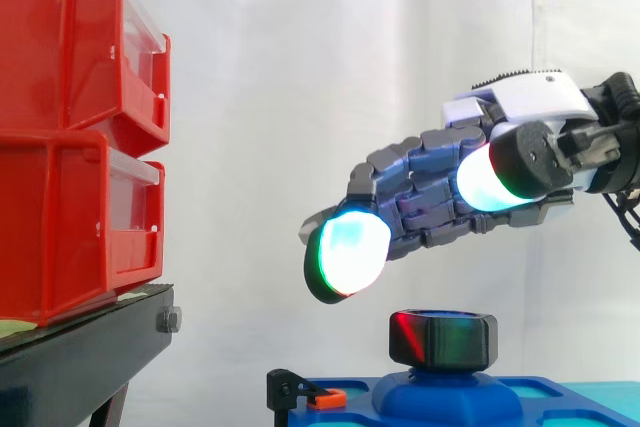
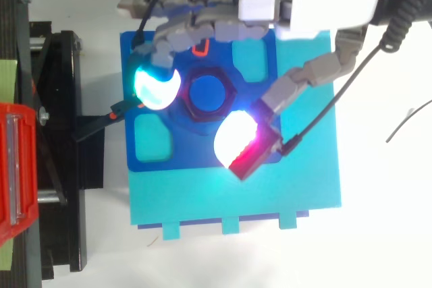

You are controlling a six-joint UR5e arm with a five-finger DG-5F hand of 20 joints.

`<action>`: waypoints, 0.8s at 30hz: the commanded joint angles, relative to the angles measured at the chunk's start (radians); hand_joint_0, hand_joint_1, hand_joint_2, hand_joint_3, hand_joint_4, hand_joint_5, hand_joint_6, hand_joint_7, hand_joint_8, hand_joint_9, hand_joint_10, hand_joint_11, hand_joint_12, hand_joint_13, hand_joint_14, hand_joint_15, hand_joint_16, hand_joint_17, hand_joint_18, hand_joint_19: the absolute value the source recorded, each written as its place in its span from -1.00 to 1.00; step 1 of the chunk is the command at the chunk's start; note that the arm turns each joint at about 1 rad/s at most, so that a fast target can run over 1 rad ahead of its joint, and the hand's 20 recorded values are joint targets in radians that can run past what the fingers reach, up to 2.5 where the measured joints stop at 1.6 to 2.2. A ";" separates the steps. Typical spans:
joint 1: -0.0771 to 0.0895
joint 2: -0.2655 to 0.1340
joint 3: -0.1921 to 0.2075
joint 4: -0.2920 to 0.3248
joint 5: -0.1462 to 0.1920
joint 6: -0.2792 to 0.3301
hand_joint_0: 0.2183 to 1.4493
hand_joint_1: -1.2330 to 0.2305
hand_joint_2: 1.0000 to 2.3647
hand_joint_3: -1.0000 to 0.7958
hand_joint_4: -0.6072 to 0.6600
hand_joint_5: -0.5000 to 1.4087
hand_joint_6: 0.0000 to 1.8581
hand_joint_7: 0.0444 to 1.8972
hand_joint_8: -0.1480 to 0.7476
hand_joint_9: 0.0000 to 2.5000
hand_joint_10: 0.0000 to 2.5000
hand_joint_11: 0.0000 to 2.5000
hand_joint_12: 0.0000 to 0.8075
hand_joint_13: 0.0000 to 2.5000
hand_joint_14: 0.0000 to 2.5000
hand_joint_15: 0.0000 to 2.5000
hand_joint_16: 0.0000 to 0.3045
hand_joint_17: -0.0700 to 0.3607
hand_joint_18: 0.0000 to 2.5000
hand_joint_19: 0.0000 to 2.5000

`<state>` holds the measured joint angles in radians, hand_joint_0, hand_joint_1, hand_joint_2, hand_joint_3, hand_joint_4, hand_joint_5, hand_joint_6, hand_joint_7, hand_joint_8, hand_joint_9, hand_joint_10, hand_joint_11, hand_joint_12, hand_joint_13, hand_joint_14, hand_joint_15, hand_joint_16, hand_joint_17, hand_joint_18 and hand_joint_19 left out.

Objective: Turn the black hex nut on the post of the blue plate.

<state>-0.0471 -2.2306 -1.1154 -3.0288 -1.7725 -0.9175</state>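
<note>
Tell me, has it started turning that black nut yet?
Not yet. Done: the robot hand hangs above the nut on the plate. In hand: nothing; its fingers are spread, clear of the nut. Left: lower, grip, turn.

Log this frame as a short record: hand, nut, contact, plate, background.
hand: open, fingers spread, hovering above the nut
nut: black, hexagonal, on the post of the blue plate
contact: none; gap visible in the side view
background: red bins on black stand, white curtain
</note>
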 commanded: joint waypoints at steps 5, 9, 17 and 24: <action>0.029 -0.001 0.003 0.004 0.004 0.026 -0.70 0.02 -1.00 -0.44 0.22 -0.74 -0.46 -0.10 -0.12 -1.00 -1.00 -1.00 -0.11 -1.00 -1.00 -1.00 -0.68 -0.17 -1.00 -1.00; 0.036 -0.001 0.003 -0.001 0.004 0.026 -0.69 0.03 -1.00 -0.44 0.22 -0.74 -0.46 -0.10 -0.12 -1.00 -1.00 -1.00 -0.11 -1.00 -1.00 -1.00 -0.69 -0.18 -1.00 -1.00; 0.052 -0.001 -0.011 -0.016 0.036 0.026 -0.68 0.07 -1.00 -0.44 0.22 -0.74 -0.46 -0.10 -0.13 -1.00 -1.00 -1.00 -0.11 -1.00 -1.00 -1.00 -0.69 -0.18 -1.00 -1.00; 0.047 -0.001 -0.018 -0.018 0.039 0.020 -0.68 0.13 -1.00 -0.44 0.24 -0.73 -0.46 -0.12 -0.13 -1.00 -1.00 -1.00 -0.11 -1.00 -1.00 -1.00 -0.69 -0.18 -1.00 -1.00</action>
<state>0.0033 -2.2317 -1.1323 -3.0442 -1.7344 -0.8926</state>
